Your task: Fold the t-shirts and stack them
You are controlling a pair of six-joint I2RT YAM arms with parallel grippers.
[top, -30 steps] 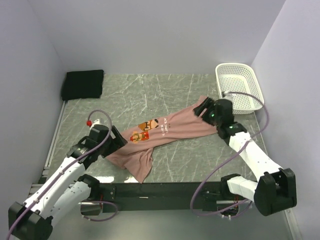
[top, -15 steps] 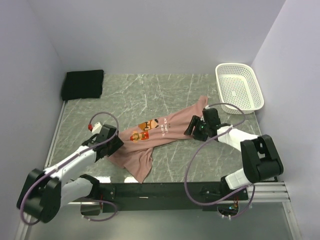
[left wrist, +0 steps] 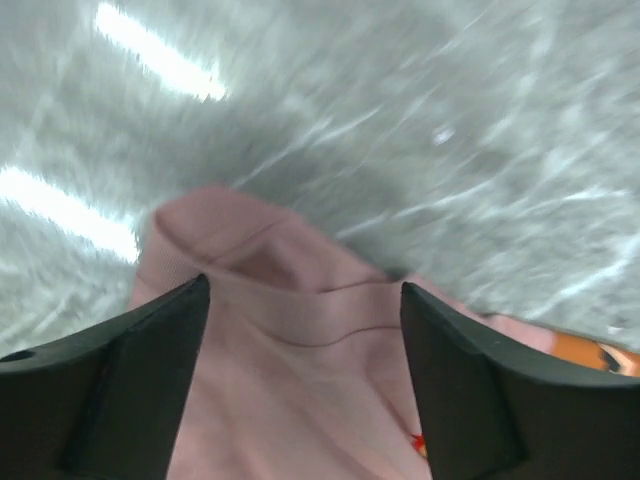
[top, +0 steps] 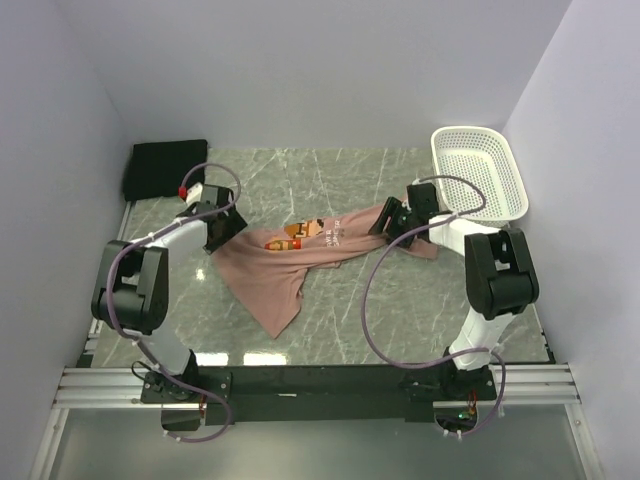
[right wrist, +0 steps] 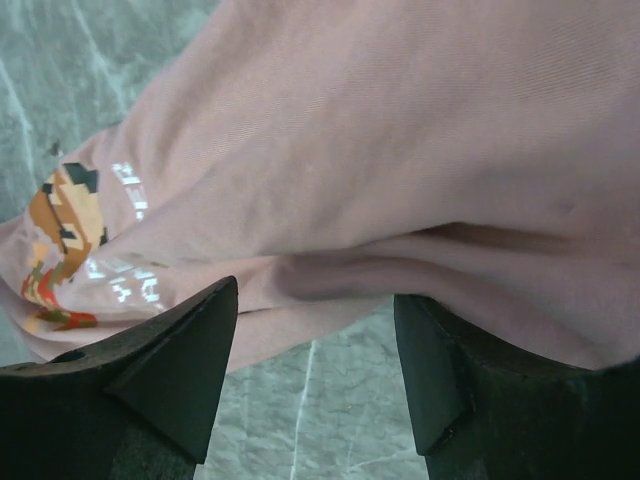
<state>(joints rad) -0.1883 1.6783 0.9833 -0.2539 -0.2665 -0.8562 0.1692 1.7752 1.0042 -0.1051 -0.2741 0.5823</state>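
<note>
Grey-green marble-patterned table, dusty salmon-pink cotton t-shirt with cartoon print strung twisted between my left gripper and right gripper, both with jaws spread, gripping nothing.
I judge closing here could pinch bunched layers and twist it worse; a plain black folded t-shirt lies beyond the left gripper, a white mesh plastic basket beyond the right, pale lilac walls close around.
</note>
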